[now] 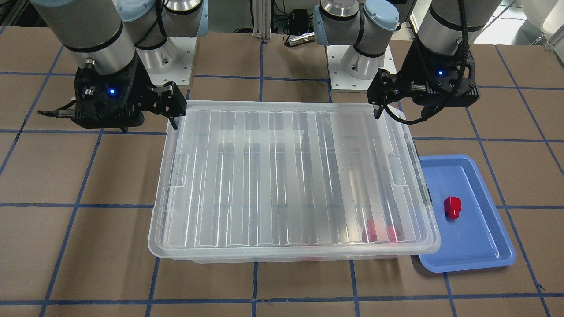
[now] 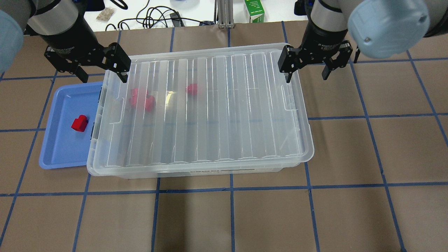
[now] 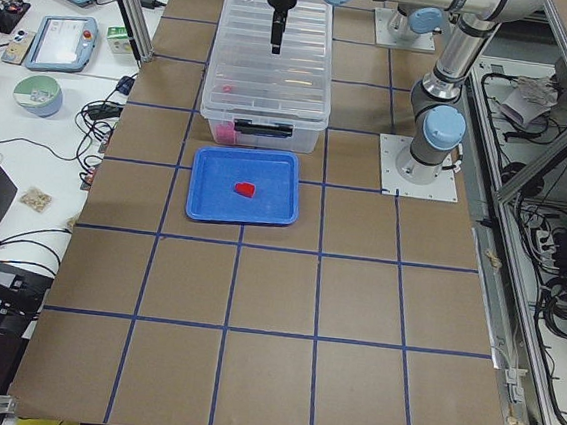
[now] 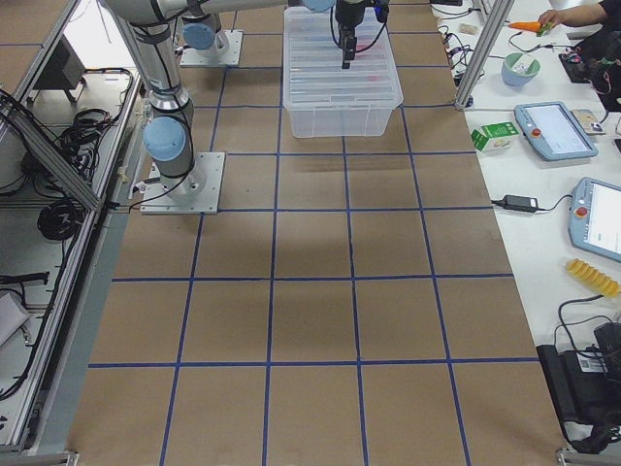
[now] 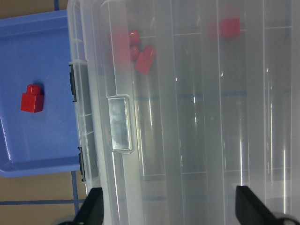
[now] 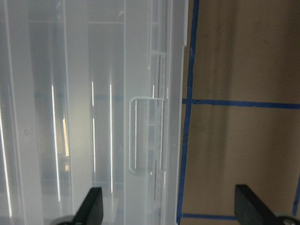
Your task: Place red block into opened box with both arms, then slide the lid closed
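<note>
The ribbed clear lid [image 2: 210,108] lies over the box [image 2: 217,171] and covers it. Through the lid show red blocks [image 2: 141,100] near the tray end and another red block [image 2: 191,89]. One more red block [image 2: 79,123] sits on the blue tray [image 2: 63,150]. My left gripper [image 2: 104,76] hovers open astride the lid's tray-side end. One of its fingers is over the lid, the other over the lid's tray-side edge. My right gripper [image 2: 307,76] hovers open astride the opposite end, with its outer finger over bare table. Nothing is held in either. The left wrist view looks down on the lid's handle recess [image 5: 119,124].
The blue tray touches the box's latch side [image 1: 414,154]. A green carton [image 2: 253,10] and cables lie beyond the table edge. Side tables carry tablets [image 3: 64,41] and a bowl [image 4: 520,68]. A person's hand [image 4: 563,15] shows at a far corner.
</note>
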`<state>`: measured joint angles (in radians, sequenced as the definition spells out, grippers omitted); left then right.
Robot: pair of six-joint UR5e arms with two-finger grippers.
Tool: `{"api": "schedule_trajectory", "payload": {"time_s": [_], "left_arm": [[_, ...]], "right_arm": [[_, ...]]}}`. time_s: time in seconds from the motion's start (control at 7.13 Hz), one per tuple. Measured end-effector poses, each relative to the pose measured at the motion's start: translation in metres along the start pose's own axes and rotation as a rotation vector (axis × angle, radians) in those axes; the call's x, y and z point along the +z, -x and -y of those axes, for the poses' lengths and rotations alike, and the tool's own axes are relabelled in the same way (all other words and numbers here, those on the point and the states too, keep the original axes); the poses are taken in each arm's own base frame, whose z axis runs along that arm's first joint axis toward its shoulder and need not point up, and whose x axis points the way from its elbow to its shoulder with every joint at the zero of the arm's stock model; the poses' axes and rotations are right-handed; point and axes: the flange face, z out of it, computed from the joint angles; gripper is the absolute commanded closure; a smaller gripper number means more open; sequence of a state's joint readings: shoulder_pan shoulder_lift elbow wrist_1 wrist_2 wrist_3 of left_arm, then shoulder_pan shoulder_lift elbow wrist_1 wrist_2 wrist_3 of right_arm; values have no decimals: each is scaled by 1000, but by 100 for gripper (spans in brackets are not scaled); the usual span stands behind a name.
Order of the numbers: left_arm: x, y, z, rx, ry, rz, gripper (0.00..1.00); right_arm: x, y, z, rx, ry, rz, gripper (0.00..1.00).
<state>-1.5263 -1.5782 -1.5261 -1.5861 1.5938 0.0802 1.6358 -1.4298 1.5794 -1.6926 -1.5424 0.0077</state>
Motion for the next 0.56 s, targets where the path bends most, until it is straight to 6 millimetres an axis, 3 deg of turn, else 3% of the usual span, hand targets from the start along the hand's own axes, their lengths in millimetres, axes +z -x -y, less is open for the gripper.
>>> {"api": "schedule_trajectory", "payload": {"time_s": [0.14, 0.28, 0.56], "left_arm": [[0, 0, 0, 0, 0, 0, 0], [0, -1, 0, 1, 0, -1, 0], [0, -1, 0, 1, -1, -1, 0]], "right_arm": [[36, -6, 4, 7, -9, -3, 0], [58, -14, 8, 20, -8, -3, 0], [73, -24, 10, 27, 5, -10, 0]]}}
